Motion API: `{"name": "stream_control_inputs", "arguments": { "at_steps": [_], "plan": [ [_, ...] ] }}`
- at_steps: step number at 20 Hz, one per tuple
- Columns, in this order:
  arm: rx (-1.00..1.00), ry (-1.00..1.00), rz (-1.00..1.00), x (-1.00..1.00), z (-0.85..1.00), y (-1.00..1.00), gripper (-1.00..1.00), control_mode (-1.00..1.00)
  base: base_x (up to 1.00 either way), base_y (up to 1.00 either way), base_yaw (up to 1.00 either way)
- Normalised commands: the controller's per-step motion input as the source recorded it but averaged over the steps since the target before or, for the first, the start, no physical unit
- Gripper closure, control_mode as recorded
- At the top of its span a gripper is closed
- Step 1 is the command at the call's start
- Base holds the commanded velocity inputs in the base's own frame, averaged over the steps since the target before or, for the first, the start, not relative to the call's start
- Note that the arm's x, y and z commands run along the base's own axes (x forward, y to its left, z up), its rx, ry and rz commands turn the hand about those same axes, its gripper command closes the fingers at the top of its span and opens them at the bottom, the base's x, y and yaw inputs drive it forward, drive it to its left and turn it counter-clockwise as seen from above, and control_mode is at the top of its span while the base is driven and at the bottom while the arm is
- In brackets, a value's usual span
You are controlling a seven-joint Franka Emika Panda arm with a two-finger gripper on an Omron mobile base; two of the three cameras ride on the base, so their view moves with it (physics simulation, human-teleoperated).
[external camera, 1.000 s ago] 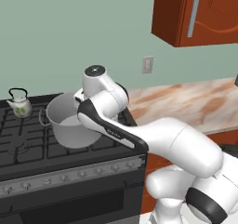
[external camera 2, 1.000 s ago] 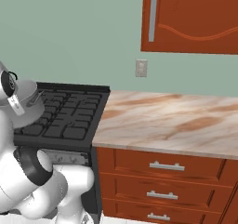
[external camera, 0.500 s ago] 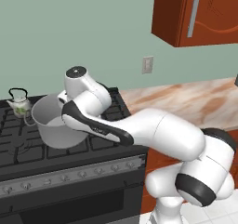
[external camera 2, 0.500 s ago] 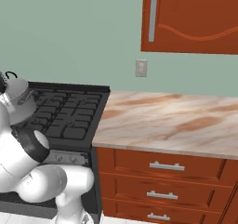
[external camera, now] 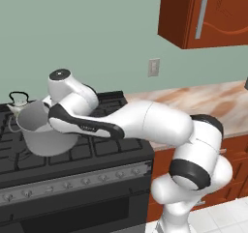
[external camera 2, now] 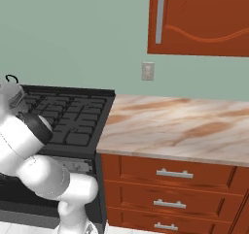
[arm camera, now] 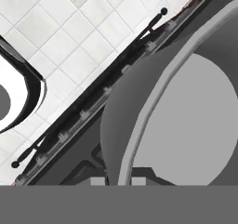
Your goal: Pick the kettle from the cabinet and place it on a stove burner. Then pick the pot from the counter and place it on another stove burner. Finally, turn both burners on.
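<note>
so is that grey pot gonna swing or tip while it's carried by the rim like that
Probably a little: the pot looks tilted over the stove, held at one rim point by the gripper. It looks rigid and empty, so nothing should spill, though smooth metal might slip.

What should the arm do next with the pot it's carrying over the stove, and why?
Probably lower the pot onto a free burner in front of the kettle. The gripper is shut on the pot's rim, and the pot hangs tilted just above the grates, not yet resting.
</note>
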Motion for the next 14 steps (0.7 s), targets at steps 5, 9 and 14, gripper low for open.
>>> {"name": "stream_control_inputs", "arguments": {
  "at_steps": [5, 9, 14],
  "plan": [
    [0.00, 0.07, 0.00, 0.19, 0.00, 0.54, 1.00, -1.00, 0.00, 0.00, 0.00],
    [0.00, 0.02, 0.00, 0.27, 0.00, 0.45, 1.00, -1.00, 0.00, 0.00, 0.00],
    [0.00, 0.00, 0.00, 0.27, -0.09, 0.40, 1.00, -1.00, 0.00, 0.00, 0.00]
  ]
}}
